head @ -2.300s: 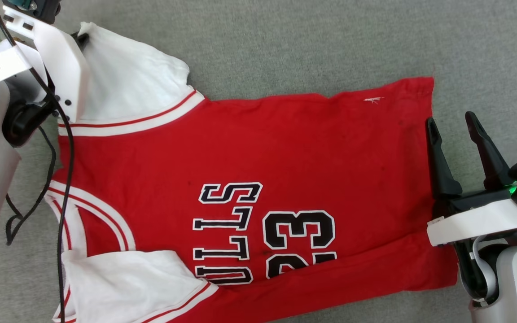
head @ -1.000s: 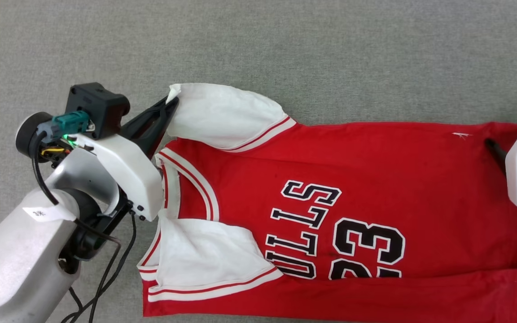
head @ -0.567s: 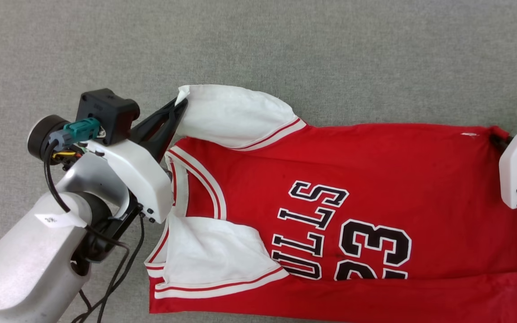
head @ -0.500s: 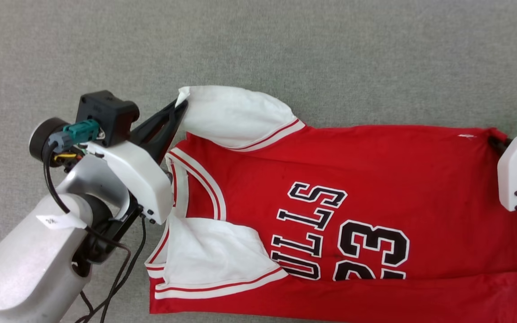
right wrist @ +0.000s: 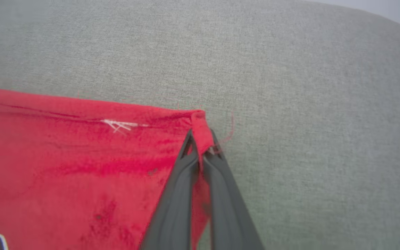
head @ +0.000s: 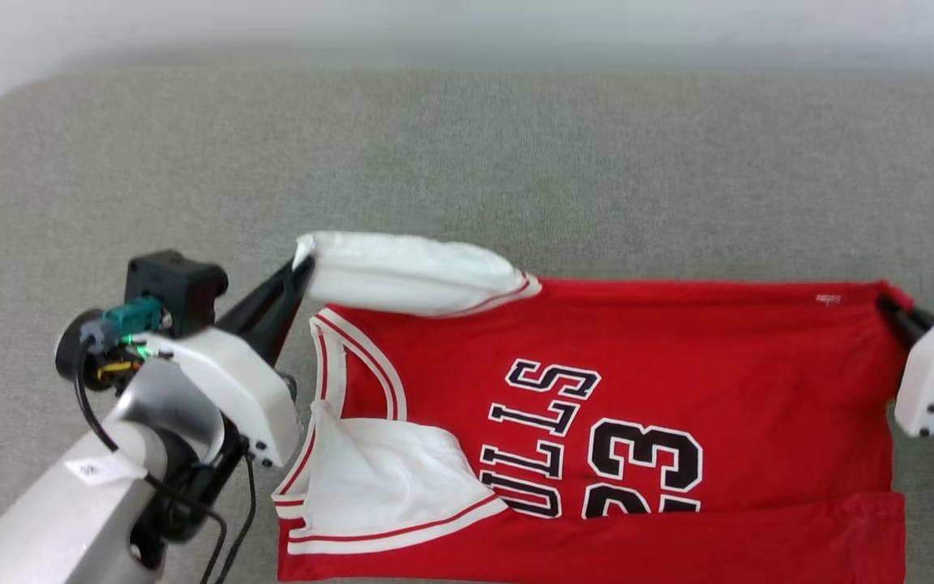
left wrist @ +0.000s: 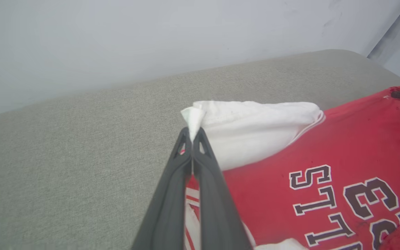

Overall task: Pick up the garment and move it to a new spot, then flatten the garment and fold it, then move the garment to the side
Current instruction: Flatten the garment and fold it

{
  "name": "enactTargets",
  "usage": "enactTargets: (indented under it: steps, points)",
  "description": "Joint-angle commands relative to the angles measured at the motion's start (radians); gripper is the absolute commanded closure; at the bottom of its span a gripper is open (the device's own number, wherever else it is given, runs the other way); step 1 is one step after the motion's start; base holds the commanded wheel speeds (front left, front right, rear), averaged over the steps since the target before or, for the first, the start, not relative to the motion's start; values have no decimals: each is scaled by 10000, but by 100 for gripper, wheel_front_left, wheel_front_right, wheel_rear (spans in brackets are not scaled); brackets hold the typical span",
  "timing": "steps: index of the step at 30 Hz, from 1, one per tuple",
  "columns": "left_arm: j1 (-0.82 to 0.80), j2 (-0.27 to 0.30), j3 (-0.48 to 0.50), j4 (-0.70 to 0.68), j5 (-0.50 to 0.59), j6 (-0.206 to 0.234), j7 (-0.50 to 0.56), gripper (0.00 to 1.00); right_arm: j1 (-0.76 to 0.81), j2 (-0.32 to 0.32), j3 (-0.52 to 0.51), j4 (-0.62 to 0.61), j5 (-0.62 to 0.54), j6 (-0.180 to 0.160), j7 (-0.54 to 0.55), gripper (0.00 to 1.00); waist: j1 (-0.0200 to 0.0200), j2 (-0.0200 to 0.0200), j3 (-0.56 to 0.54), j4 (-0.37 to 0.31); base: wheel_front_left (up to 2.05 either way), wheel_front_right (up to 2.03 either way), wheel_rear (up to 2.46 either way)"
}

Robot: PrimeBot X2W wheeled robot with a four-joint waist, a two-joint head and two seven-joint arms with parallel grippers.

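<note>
Over nubby grey cushion (head: 516,162), pinches red garment (head: 759,365) taut: left gripper (left wrist: 193,132) on white sleeve tip, right gripper (right wrist: 201,140) on frayed hem corner.

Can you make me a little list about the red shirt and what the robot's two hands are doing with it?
Shirt: red jersey T-shirt with white sleeves and black "23" lettering
Lies on: grey fabric surface
Left gripper: shut on the tip of the far white sleeve
Right gripper: shut on the far hem corner
Far edge: pulled straight between the two grippers
Near sleeve: folded onto the chest, covering the first letters
</note>
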Motion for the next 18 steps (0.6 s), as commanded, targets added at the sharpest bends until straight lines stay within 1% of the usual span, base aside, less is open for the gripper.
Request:
enactTargets:
  steps: [1, 7, 12, 18]
  points:
    - [291, 37, 1, -66, -71, 77, -96, 100, 381, 108, -105, -54, 159, -16, -155, 100, 0, -1, -309, 20, 0, 0, 0]
    - [1348, 48, -151, -191, -262, 334, -279, 100, 1680, 273, -453, -456, 759, -16, -459, 100, 0, -1, -787, 125, 0, 0, 0]
    - [2327, 37, -245, -223, -477, 572, -536, 100, 2722, 202, -547, -925, 1222, -16, -751, 100, 0, -1, -1059, 162, 0, 0, 0]
    - [3423, 61, -507, -100, -705, 684, -709, 100, 3757, 4, -227, -1512, 1797, -16, -734, 100, 0, -1, -1229, 125, 0, 0, 0]
